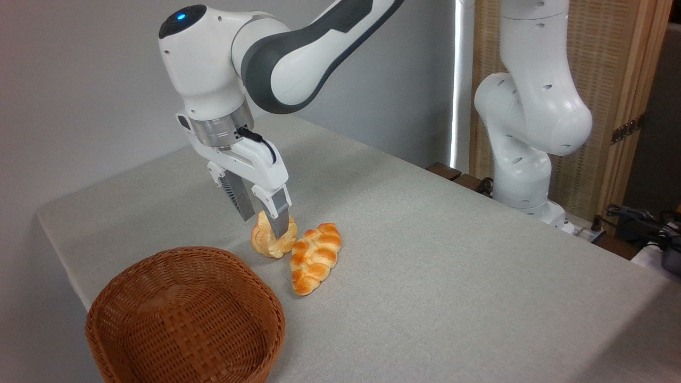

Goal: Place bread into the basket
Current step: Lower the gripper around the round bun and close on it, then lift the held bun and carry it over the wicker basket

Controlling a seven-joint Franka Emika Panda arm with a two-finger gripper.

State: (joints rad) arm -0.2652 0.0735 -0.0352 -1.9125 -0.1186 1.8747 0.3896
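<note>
We see the bun (pixel 270 238) resting on the grey surface (pixel 452 276), near its left part, and it looks tipped on its edge. The fingers (pixel 264 224) come down on it at a slant: the front finger lies over the middle of the bun, and the rear finger stands close at its upper left side. The gap between them is fully open, so they do not press the bun. Just to the right of the bun lies the braided loaf (pixel 314 258), almost touching it. The basket (pixel 183 319) sits in front and to the left, near the bun but apart from it, at the edge of the surface. Nothing lies inside the basket.
</note>
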